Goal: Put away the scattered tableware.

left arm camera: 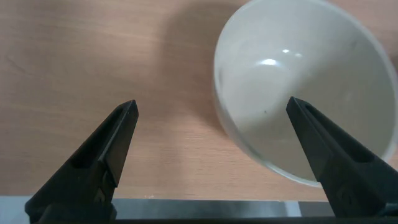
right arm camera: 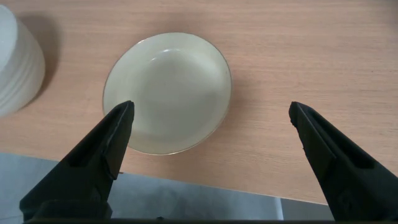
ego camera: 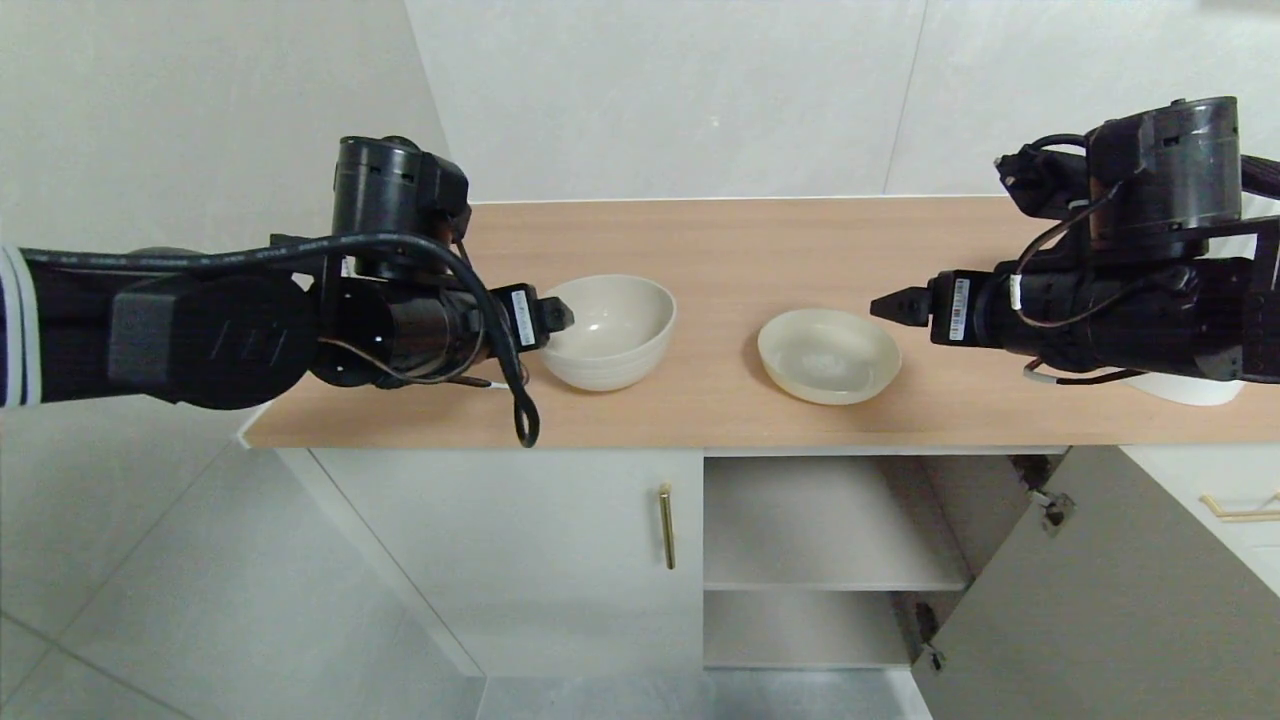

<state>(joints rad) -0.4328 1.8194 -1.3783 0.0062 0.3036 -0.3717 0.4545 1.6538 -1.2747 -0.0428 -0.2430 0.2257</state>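
1. Left gripper (left arm camera: 211, 109): jaws spread wide, nothing held. Straddling the rim of the deep bowl (left arm camera: 305, 93) as seen from the left wrist, with one finger over the hollow and the other over bare wood. Contact with the rim impossible to tell.
2. Right gripper (right arm camera: 211, 109): likewise wide open and empty. Level with the shallow dish (right arm camera: 166, 93), which lies just ahead of the tips and off toward one finger rather than centred between them.
3. Deciding relation: bowl immediately in front of the left gripper, dish immediately in front of the right, so one piece per arm with no crossing. Bowl to the robot's left of the dish, the two apart and both upright on the wooden counter (ego camera: 720, 250).
4. No long axis on either piece, both being round; hence any point on the rim probably as good as another. Likely a pinch on the wall for the bowl, already lined up. Trickier for the dish, given its low, flaring edge.
5. Farther out: partly hidden white thing (ego camera: 1190, 388) under the right arm, kind unclear.
6. Below the counter: cabinet with its right door (ego camera: 1050, 600) swung open, bare shelf (ego camera: 820, 560) inside, probably the destination. Left door with the gold handle (ego camera: 666, 525) shut.
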